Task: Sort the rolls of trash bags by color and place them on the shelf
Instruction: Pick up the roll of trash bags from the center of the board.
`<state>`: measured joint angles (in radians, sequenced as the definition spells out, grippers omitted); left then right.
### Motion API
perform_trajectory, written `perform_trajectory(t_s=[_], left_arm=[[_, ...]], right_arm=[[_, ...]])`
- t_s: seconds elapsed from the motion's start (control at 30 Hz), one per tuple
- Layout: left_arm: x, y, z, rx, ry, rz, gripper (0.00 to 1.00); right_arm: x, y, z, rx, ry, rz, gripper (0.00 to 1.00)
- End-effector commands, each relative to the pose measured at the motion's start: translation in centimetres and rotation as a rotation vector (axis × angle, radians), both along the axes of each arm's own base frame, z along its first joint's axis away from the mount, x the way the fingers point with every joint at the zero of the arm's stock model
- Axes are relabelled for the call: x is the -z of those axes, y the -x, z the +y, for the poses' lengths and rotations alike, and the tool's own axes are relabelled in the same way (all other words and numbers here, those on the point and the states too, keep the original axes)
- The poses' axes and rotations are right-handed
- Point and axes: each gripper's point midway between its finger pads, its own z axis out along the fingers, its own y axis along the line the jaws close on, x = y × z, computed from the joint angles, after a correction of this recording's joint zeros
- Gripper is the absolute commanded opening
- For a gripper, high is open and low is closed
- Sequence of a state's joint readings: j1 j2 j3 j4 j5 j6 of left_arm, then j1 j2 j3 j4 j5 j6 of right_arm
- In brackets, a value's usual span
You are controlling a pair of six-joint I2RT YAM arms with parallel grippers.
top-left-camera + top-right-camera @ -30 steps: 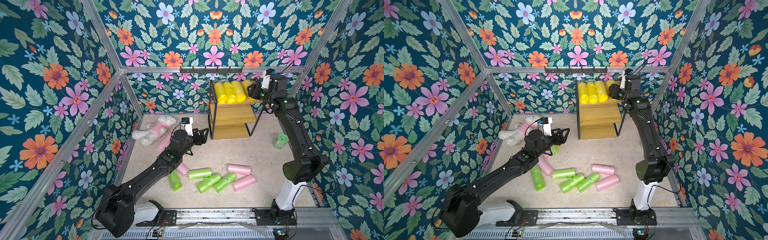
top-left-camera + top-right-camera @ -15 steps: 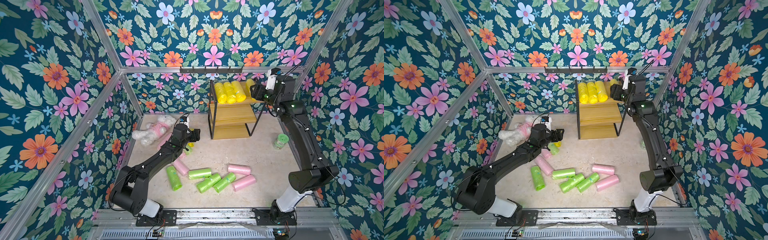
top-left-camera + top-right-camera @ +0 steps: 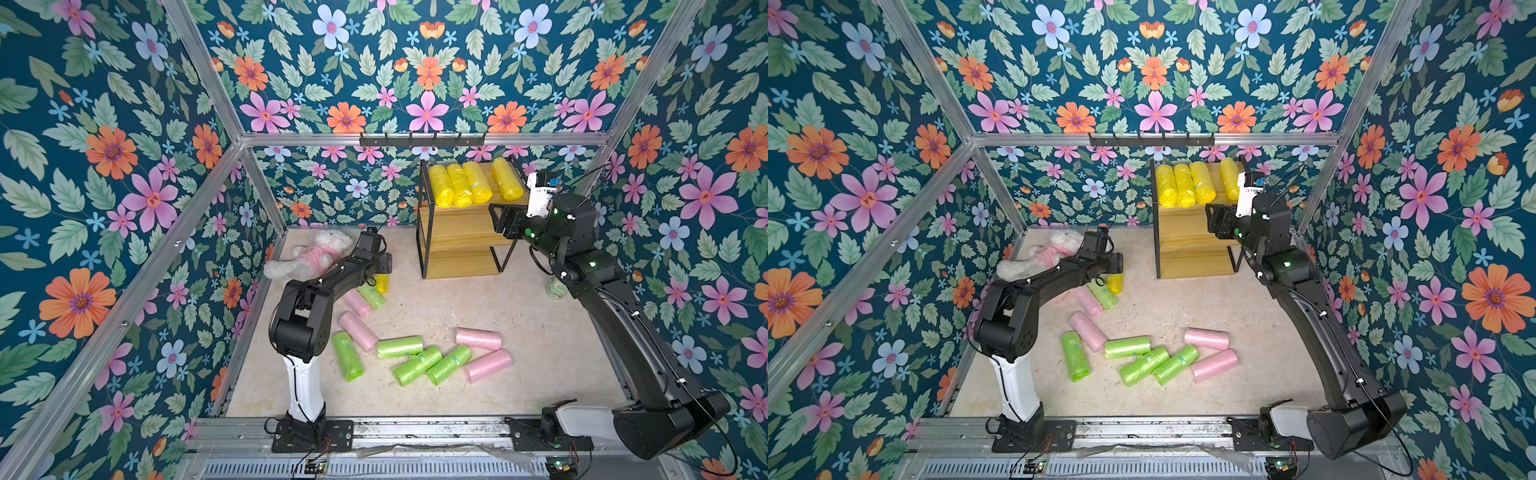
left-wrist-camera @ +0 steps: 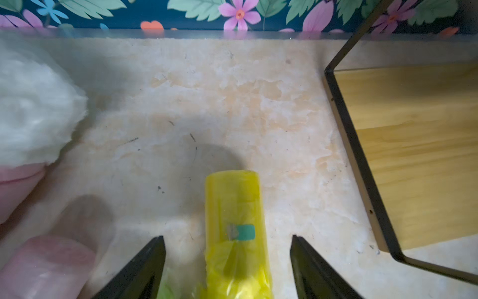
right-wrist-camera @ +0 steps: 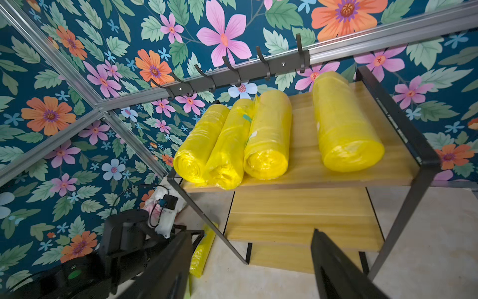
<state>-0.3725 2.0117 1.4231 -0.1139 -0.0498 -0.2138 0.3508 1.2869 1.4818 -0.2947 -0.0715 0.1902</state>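
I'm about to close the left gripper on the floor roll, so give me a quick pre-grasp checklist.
1. Left gripper open: ok, the jaws stand wide.
2. Yellow roll between the jaws: ok, with a gap on both sides.
3. Neighbours out of the jaws: cannot tell. A green roll lies close beside the yellow one. The pink roll is apart.
4. Room on the shelf, top board: ok, there is bare wood between the four yellow rolls there.
5. Right gripper open and empty: ok, but it hangs by the shelf's front.
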Motion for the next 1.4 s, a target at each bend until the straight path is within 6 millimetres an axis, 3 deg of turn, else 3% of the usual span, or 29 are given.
perform_trajectory(t_s=[0.0, 0.2, 0.4, 0.53, 0.63, 0.8, 0.93, 1.17, 1.37], left_arm=[[1.8, -0.1, 0.5, 0.019, -0.054, 0.076, 0.82], [3.8, -1.4, -0.4, 0.036, -0.042, 0.125, 0.80], [4.9, -2.3, -1.3, 0.041, -0.014, 0.142, 0.69], [4.9, -2.7, -1.7, 0.040, 0.017, 0.130, 0.58], [3.7, -3.0, -1.8, 0.026, 0.040, 0.098, 0.51], [-1.5, -3.2, -2.3, 0.004, 0.159, -0.044, 0.42], [-6.7, -1.8, -2.5, -0.007, 0.307, -0.173, 0.39], [-17.0, 3.6, -2.2, -0.018, 0.716, -0.399, 0.35], [-21.6, 8.6, -0.8, -0.042, 1.025, -0.504, 0.33]], right_arm=[[-1.0, 0.6, 0.4, -0.020, -0.055, -0.051, 0.77], [0.5, 0.9, 0.7, -0.032, -0.066, -0.026, 0.77], [1.6, 1.0, 1.1, -0.045, -0.070, -0.001, 0.77], [2.8, 1.2, 1.7, -0.061, -0.078, 0.021, 0.76], [3.7, 1.6, 2.4, -0.084, -0.080, 0.038, 0.76], [4.7, 3.2, 4.3, -0.155, -0.090, 0.039, 0.76], [5.5, 4.9, 6.5, -0.228, -0.101, 0.014, 0.76], [6.4, 7.7, 11.3, -0.342, -0.214, -0.063, 0.78], [7.0, 8.3, 14.8, -0.425, -0.338, -0.080, 0.86]])
